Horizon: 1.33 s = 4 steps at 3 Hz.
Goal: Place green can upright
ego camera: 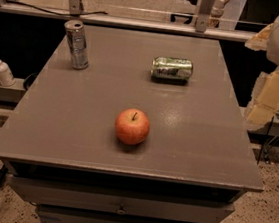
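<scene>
Apple (132, 126) nearest, green can (172, 68) sideways behind, gripper (268, 97) far right

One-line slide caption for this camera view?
Green can on its side behind the apple, silver can upright back left, gripper beyond the table's right edge.

The grey table (67, 125) fills mid-frame. On it, the green can (172, 68) lies on its side at upper centre. A taller silver can (76, 44) stands at upper left, and an apple (132, 126) sits near centre. The gripper (269, 95) hangs at upper right, past the table's edge.
</scene>
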Each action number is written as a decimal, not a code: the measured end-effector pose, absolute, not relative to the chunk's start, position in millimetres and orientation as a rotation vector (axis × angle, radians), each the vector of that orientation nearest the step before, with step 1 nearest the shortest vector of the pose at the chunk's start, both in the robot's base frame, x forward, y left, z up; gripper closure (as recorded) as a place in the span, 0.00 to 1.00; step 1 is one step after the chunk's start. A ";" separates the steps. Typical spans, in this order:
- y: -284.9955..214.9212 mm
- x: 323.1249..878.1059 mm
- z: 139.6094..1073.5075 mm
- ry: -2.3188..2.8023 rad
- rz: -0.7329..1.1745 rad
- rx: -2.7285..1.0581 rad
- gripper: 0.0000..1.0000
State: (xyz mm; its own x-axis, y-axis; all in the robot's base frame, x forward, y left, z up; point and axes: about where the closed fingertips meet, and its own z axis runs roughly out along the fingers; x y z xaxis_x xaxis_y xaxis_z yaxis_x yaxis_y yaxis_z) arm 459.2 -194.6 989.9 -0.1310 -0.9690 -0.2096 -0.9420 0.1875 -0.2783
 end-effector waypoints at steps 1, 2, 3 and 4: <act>-194.1 459.8 990.1 2.129 -0.111 -1.805 0.00; -181.1 487.8 982.2 2.089 -0.111 -1.824 0.00; -174.7 533.2 963.0 2.063 -0.101 -1.834 0.00; -172.8 579.1 949.0 2.051 -0.087 -1.814 0.00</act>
State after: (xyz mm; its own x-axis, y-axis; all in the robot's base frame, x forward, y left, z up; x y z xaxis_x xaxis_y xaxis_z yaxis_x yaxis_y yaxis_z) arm 579.1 -172.8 949.0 -0.0780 -0.9645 -0.2525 -0.9396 0.1558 -0.3048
